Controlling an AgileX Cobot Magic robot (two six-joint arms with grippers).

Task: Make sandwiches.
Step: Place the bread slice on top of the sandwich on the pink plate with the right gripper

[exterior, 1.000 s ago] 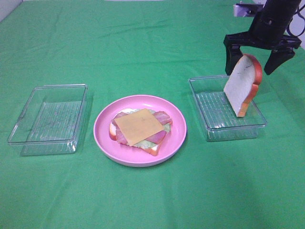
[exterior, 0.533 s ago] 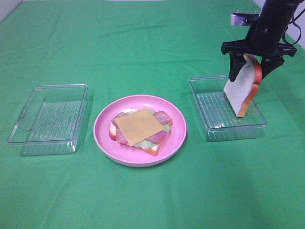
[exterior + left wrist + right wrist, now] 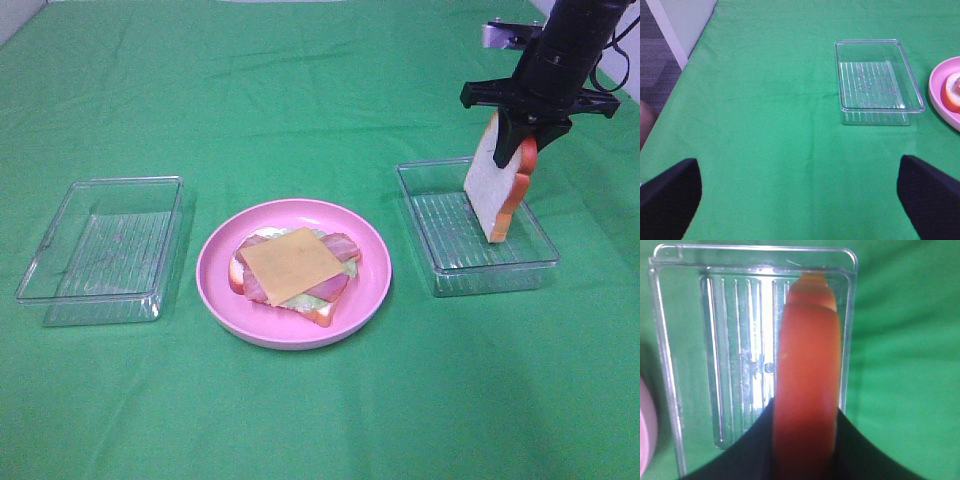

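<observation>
A partly stacked sandwich lies on a round pink plate: bread, lettuce, bacon strips, a yellow cheese square on top. My right gripper is shut on a white bread slice with orange-brown crust and holds it on edge, hanging over the right clear tray. The right wrist view shows the slice's crust between the fingers, above the tray. My left gripper is open and empty, off the exterior view; its fingertips frame green cloth.
An empty clear tray sits left of the plate and also shows in the left wrist view. The plate's edge shows there too. Green cloth covers the table; its left edge drops to floor.
My right gripper has closed its jaws on the top of the bread slice. The slice has shifted slightly left over the right tray.
</observation>
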